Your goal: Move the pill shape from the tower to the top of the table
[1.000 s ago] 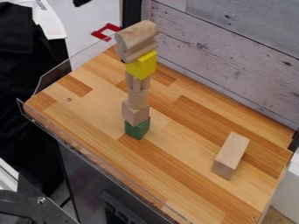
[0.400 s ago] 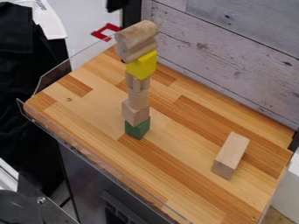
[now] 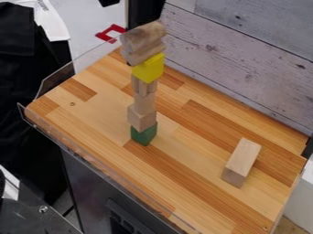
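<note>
At the top edge of the camera view is the black gripper [image 3: 132, 10], open, one dark finger left of the upright post and the other in front of it, just behind and above the tower's top. The rounded wooden pill shape [image 3: 143, 37] lies tilted on top of the tower, over another pale wooden piece [image 3: 147, 54]. Below them come a yellow block [image 3: 148, 68], several plain wooden pieces and a green block [image 3: 144, 135] standing on the wooden table [image 3: 183, 183].
A long wooden block [image 3: 243, 161] lies at the table's right side. Clear plastic edging [image 3: 58, 82] runs along the left edge, and a pale plank wall [image 3: 245, 59] stands behind. The tall stack is narrow and slightly uneven.
At the top edge, the gripper has come further into view and now stands close behind the tower's top, which has grown darker. The tower and the loose block have not moved.
</note>
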